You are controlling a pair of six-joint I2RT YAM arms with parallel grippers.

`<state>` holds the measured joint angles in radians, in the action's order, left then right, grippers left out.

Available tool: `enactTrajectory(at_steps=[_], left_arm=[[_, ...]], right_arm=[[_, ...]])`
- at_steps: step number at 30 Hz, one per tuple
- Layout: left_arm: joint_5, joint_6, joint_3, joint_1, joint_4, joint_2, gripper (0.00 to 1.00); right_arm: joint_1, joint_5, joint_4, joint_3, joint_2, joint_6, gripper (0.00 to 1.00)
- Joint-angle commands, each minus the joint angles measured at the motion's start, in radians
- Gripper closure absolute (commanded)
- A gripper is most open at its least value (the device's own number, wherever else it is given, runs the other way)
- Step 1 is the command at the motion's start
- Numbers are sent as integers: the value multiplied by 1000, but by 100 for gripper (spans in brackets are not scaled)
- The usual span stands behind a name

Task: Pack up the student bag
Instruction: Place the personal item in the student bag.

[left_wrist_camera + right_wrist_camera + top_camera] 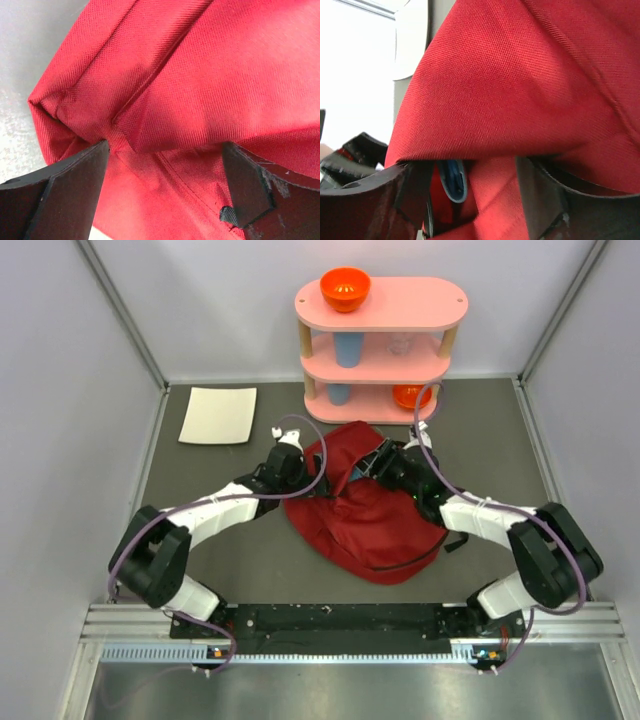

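The student bag (365, 510), a dark-red fabric backpack, lies in the middle of the table. My left gripper (297, 454) is at its upper left edge. In the left wrist view the gripper (165, 187) is open, jaws wide apart, with a fold of the bag (200, 85) between and above the fingertips. My right gripper (388, 466) is at the bag's top opening. In the right wrist view the gripper (470, 200) is open under a flap of the bag (510, 90). A blue-rimmed object (453, 181) shows inside the bag near one finger, and also in the top view (356, 473).
A pink three-tier shelf (440, 302) stands behind the bag, with an orange bowl (345, 288) on top, blue cups (347, 348) on the middle and bottom tiers and another orange bowl (408, 395) at the bottom. A white sheet (218, 415) lies at the back left.
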<state>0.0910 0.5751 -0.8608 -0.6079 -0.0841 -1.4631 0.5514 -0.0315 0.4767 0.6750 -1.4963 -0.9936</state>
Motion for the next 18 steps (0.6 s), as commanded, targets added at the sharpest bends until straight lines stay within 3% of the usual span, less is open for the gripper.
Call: enactTrajectory(at_steps=[1, 8, 10, 13, 18], left_arm=[[-80, 42, 14, 81, 128, -92, 4], [-114, 14, -15, 111, 58, -85, 5], [-71, -7, -9, 114, 29, -66, 5], [-60, -23, -1, 126, -8, -25, 5], [2, -54, 5, 128, -51, 29, 5]], right_arm=[[-7, 120, -242, -29, 111, 186, 31], [-44, 149, -377, -69, 226, 251, 33], [-68, 171, -398, -80, 240, 256, 35], [-111, 151, -449, -69, 226, 250, 47], [-111, 88, -434, -89, 284, 248, 48]])
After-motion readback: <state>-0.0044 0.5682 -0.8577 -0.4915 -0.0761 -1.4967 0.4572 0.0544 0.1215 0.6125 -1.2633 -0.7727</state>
